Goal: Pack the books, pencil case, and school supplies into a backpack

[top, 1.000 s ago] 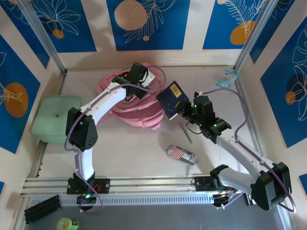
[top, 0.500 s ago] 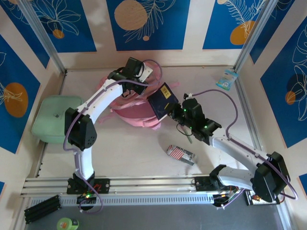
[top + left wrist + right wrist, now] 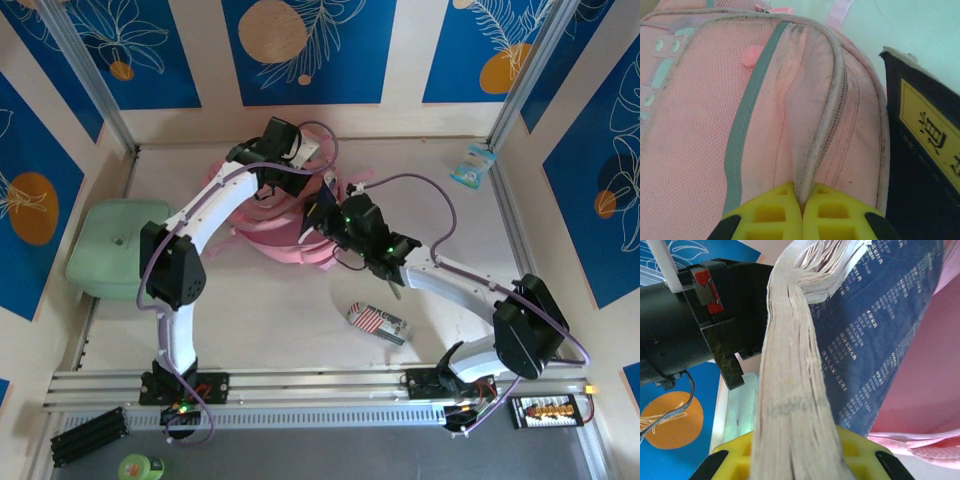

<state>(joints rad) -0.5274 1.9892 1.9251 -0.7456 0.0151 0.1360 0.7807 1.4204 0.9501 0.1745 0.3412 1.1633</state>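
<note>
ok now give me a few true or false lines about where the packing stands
The left hand pinches a fold of the pink backpack. True.
The right hand is open and empty. False: it is shut on a navy book.
The striped pencil case lies on the table, outside the backpack. True.
The mint-green case sits on the backpack. False: it lies apart, at the table's left side.

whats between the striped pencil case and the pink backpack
Bare table lies between the pencil case and the backpack, as the top view shows; the right arm passes just beside that stretch.
</note>
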